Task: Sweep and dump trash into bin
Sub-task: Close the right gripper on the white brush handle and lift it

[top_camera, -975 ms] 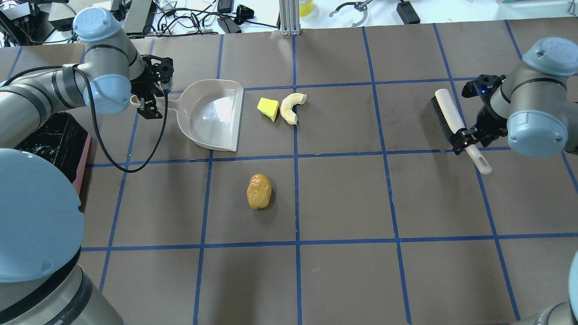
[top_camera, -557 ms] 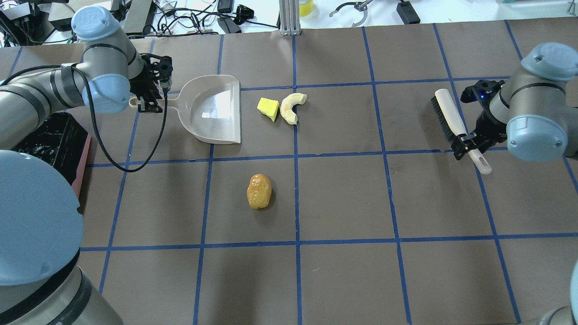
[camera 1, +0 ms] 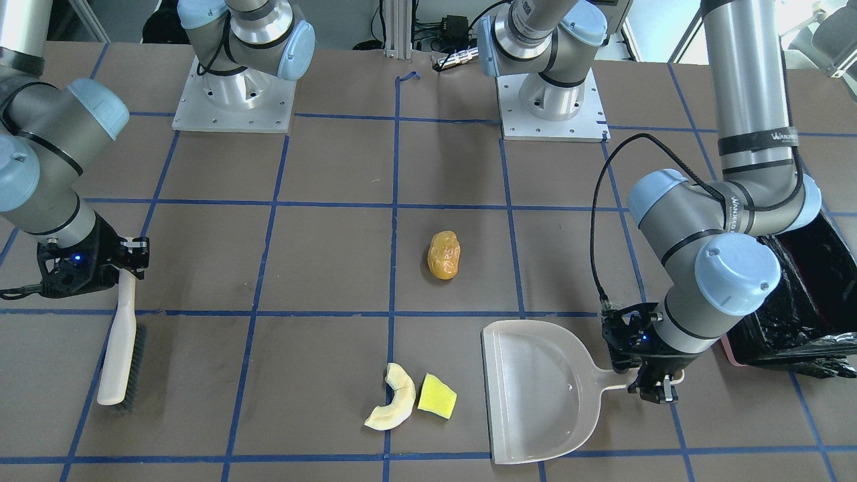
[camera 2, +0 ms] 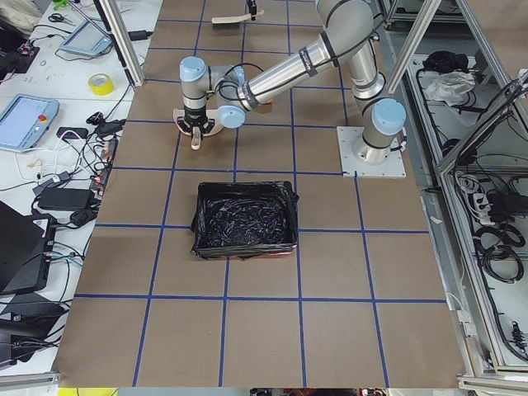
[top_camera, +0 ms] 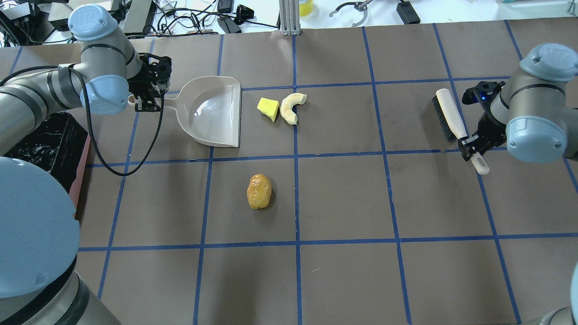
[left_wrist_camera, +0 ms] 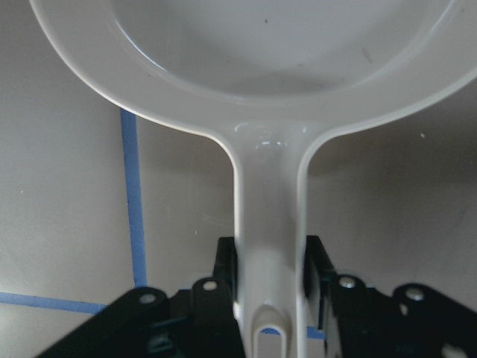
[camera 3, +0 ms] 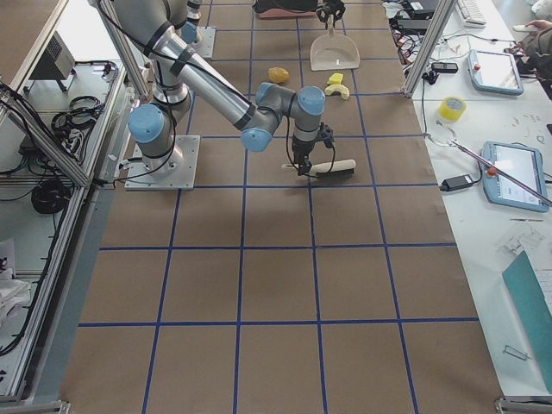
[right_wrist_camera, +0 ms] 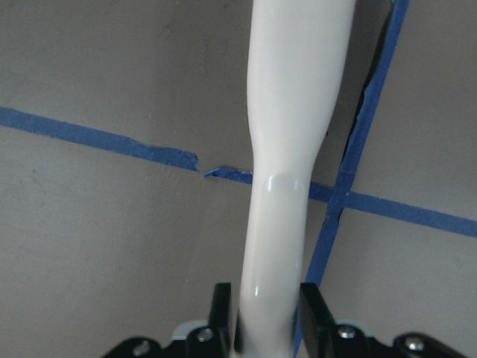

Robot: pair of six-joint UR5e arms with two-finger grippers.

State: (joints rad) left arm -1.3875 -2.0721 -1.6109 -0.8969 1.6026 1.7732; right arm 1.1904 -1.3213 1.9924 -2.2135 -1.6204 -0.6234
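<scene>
Nearest me, the orange-brown lump (top_camera: pixel 259 191) lies alone on the bench (top_camera: pixel 361 203); the bin (top_camera: pixel 83 164) sits at my left. Farther out, my left end effector (top_camera: pixel 145 103) clamps the dustpan (top_camera: pixel 212 113) handle, its mouth near the wedge (top_camera: pixel 268 109) and crescent (top_camera: pixel 291 106). My right end effector (top_camera: pixel 470 146) grips the brush (top_camera: pixel 447 115), well apart. Sweeping hasn't begun, I judge; next, the brush must come behind those pieces.

Little can be read from where I stand. A black fabric strap (camera 1: pixel 756 142) wrapped round the grey upright tube of the left arm (camera 1: pixel 743 80) carries small white capitals that start "WAN". The later letters are too fine to make out. A second black strap (camera 1: pixel 735 201) lower down, near the elbow joint, bears the same kind of white lettering, tilted and unreadable. The round pale-blue joint cap (top_camera: pixel 91 20) shows a faint raised mark, too dim to read.
</scene>
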